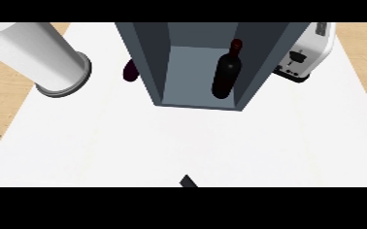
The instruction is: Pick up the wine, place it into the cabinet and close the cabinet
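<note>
Hand: only a small black tip (188, 181) shows at the view's lower edge; cannot tell which hand or how its fingers are set.
Counter: white flat top (179, 140).
Cabinet: blue-grey open box (159, 58).
Wine: dark glass bottle (227, 73) standing inside cabinet, right side.
Left: white cylinder (43, 58); dark maroon object (129, 71) beside the cabinet.
Right: white toaster (308, 53).

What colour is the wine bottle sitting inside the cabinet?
Very dark, near black with a dark red neck; the wine bottle shows best in the head view.

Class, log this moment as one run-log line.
wine bottle: upright inside cabinet | cabinet: open | left forearm: raised at left | hands: only a small black tip in view
</note>
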### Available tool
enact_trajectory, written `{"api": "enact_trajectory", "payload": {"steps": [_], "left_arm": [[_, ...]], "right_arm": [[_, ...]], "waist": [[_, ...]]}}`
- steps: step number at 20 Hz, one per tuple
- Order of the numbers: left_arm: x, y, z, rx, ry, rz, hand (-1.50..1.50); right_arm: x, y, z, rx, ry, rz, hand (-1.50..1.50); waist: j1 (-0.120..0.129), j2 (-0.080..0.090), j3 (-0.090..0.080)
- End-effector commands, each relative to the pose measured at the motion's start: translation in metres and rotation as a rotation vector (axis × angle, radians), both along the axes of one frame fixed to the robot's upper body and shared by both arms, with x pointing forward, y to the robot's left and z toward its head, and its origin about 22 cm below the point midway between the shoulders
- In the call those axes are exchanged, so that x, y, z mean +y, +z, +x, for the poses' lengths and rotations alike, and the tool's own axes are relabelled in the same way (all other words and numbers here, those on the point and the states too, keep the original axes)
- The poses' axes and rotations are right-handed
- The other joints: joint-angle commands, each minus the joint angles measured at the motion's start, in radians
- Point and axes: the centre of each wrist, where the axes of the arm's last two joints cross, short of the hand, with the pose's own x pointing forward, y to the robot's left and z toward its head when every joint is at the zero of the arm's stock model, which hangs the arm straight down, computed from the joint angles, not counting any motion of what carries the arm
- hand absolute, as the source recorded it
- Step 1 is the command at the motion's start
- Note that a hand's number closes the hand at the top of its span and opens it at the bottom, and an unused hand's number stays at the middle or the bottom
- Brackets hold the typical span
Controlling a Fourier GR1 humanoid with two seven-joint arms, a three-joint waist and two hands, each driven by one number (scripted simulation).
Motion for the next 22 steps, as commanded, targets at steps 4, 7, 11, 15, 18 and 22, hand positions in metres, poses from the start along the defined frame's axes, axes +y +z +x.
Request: {"api": "enact_trajectory", "payload": {"steps": [4, 7, 11, 15, 18, 22], "left_arm": [[0.024, 0.001, -0.005, -0.03, -0.009, -0.024, -1.5], [0.032, 0.014, 0.001, -0.03, -0.025, -0.014, -1.5], [0.051, 0.009, -0.012, -0.025, -0.006, -0.009, -1.5], [0.061, 0.007, -0.009, -0.03, 0.005, 0.011, -1.5], [0.06, 0.0, -0.019, -0.013, 0.015, 0.003, -1.5], [0.062, 0.018, -0.008, -0.04, -0.007, 0.019, -1.5]], "right_arm": [[0.058, 0.02, 0.039, -0.027, -0.057, 0.053, 1.5], [0.075, 0.027, 0.066, -0.035, -0.144, 0.06, 1.5], [0.086, 0.055, 0.101, -0.024, -0.16, 0.039, 1.5], [0.086, 0.072, 0.143, 0.005, -0.107, 0.031, 1.5], [0.085, 0.049, 0.163, -0.006, -0.072, 0.002, 1.5], [0.088, 0.064, 0.189, 0.113, 0.115, -0.105, 1.5]], "waist": [[0.003, 0.008, 0.001], [0.004, 0.01, 0.002], [0.004, 0.01, 0.003], [-0.006, 0.019, 0.003], [-0.022, 0.015, 0.004], [0.009, 0.024, 0.004]]}}
